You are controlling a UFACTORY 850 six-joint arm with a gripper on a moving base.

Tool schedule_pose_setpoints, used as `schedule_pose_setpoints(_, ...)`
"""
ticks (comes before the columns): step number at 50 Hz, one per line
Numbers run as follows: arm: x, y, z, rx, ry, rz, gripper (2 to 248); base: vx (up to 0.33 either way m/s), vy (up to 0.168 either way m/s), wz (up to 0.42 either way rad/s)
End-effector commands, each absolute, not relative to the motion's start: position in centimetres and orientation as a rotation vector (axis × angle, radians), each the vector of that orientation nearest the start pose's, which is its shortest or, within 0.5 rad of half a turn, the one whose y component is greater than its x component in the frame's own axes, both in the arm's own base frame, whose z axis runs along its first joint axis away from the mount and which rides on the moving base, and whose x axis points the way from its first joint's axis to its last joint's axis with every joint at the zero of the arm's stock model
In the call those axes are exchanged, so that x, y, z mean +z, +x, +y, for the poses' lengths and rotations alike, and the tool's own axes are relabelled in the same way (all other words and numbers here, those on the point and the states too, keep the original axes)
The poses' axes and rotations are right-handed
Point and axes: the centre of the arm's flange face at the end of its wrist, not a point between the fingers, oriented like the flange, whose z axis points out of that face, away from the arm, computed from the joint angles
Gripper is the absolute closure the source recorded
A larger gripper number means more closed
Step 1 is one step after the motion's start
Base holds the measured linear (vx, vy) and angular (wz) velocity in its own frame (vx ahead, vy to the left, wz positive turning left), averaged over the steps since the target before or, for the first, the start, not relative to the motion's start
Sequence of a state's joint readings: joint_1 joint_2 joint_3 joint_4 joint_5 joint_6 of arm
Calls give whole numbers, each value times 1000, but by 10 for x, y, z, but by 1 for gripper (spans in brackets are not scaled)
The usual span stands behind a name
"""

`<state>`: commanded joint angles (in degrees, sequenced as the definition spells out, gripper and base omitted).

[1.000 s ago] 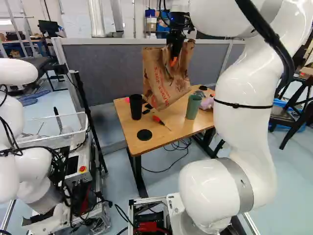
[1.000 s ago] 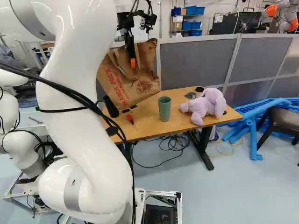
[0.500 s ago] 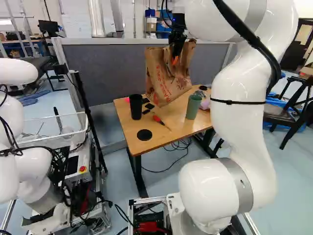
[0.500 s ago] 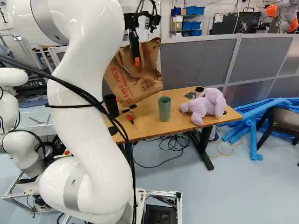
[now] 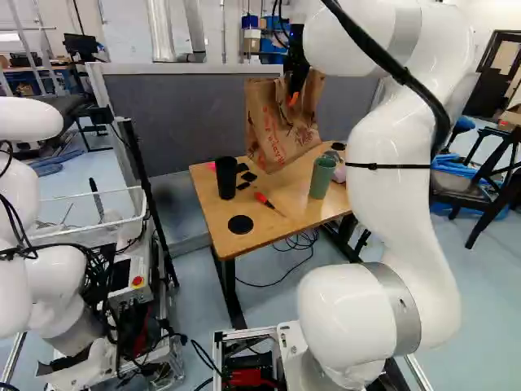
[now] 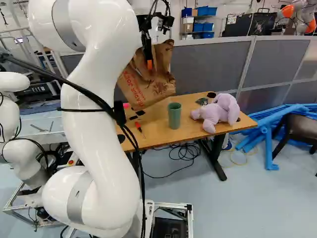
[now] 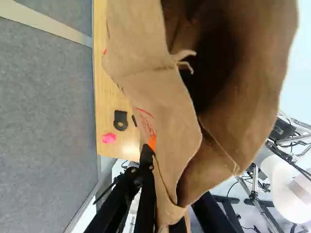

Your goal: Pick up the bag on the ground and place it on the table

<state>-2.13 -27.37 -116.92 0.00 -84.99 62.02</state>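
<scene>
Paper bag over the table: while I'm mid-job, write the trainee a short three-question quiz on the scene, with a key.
1. True or false: the gripper is holding the paper bag by its upper part.
2. In the right base view, what stands on the table between the paper bag and the purple plush toy?
3. In the left base view, the black cup stands: (a) left of the red-handled tool; (b) right of it; (c) on the floor.

Key: 1 true; 2 the green cup; 3 a.
</scene>
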Motion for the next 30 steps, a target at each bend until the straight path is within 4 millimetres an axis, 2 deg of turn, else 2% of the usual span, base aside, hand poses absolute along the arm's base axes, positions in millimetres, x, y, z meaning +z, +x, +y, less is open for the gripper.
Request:
schedule_pose_setpoints(12, 764, 626, -27, -121, -2618, 1651, 224, 0, 0, 0)
schedule_pose_setpoints(30, 739, 654, -33, -93, -2621, 1667, 224, 0, 0, 0)
